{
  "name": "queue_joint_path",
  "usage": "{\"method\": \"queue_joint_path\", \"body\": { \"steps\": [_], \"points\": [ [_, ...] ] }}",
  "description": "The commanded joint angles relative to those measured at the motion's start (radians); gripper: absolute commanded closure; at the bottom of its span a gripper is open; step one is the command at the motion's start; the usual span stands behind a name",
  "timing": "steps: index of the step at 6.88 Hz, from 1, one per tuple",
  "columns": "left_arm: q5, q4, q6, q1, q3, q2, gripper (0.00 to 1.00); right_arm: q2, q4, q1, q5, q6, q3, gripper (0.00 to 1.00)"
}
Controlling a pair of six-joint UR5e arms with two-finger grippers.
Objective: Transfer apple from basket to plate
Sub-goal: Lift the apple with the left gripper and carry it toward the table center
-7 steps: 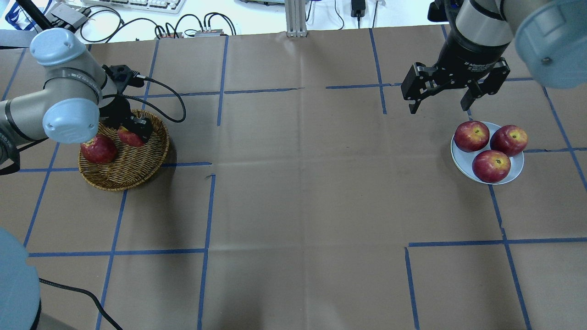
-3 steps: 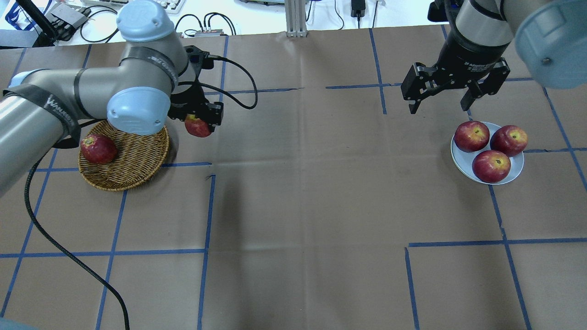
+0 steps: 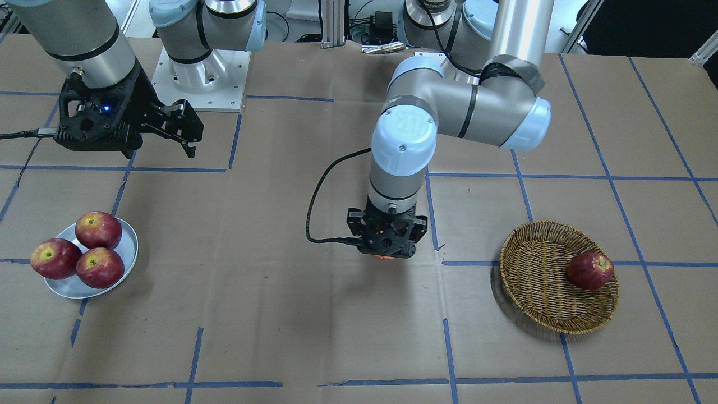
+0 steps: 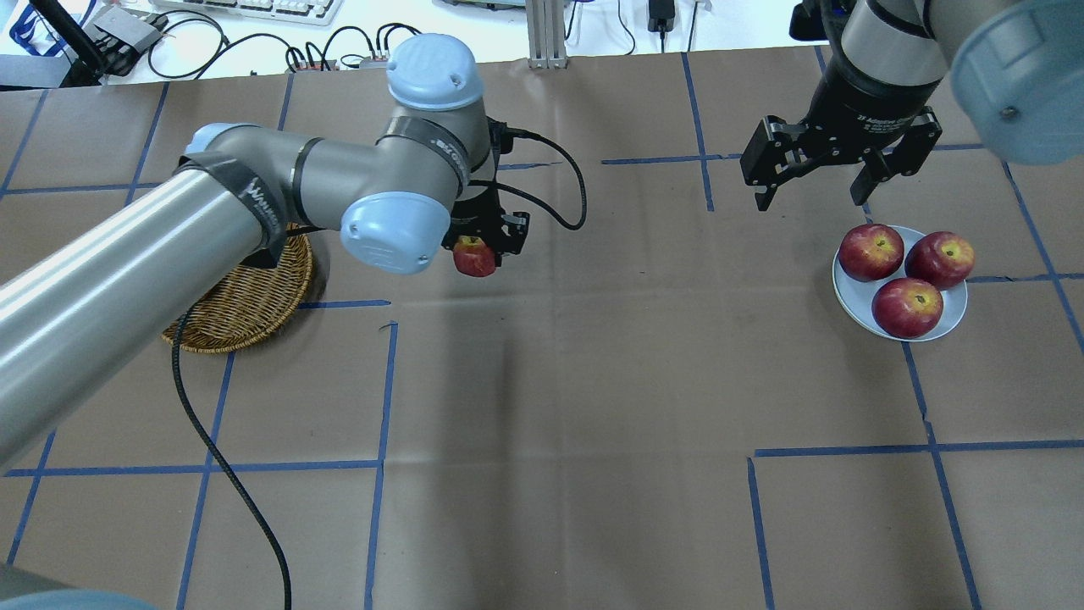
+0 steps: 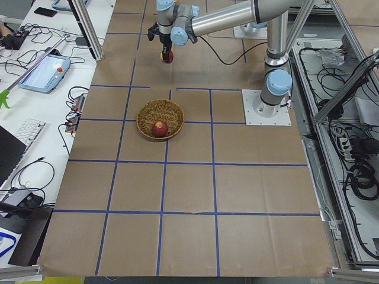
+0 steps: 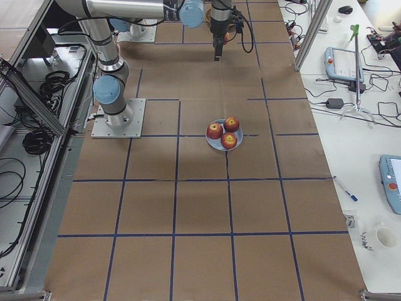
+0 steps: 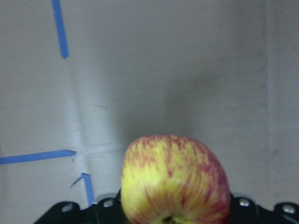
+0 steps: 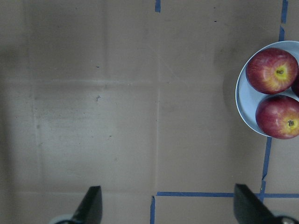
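My left gripper (image 4: 477, 254) is shut on the apple (image 4: 473, 257), streaky red with a yellow patch, and holds it above the bare table right of the wicker basket (image 4: 246, 305). The apple fills the bottom of the left wrist view (image 7: 175, 182); only a sliver shows under the gripper (image 3: 386, 253) in the front view. The basket (image 3: 538, 280) holds one dark red apple (image 3: 590, 270). The grey-blue plate (image 4: 855, 298) at the far right carries three dark red apples. My right gripper (image 4: 820, 188) hangs open and empty just behind the plate (image 8: 245, 109).
Brown paper with blue tape lines covers the table. A black cable (image 4: 212, 457) trails from the left arm across the near left of the table. Cables and equipment lie beyond the far edge (image 4: 254, 34).
My left gripper lifted the apple out of the basket and carried it right, now well past the basket's rim. The right arm has not moved.
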Motion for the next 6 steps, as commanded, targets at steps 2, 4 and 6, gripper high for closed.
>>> {"method": "queue_joint_path", "body": {
  "steps": [2,4,6],
  "points": [
    [0.0,0.021,-0.038,-0.069,0.061,-0.094,0.5,0.002,0.0,0.0,0.0,0.0,0.0,0.0],
    [0.0,0.098,-0.044,-0.08,0.059,-0.152,0.5,0.0,0.0,0.0,0.0,0.0,0.0,0.0],
    [0.0,0.121,-0.045,-0.086,0.042,-0.166,0.49,0.0,0.0,0.0,0.0,0.0,0.0,0.0]
  ]
}}
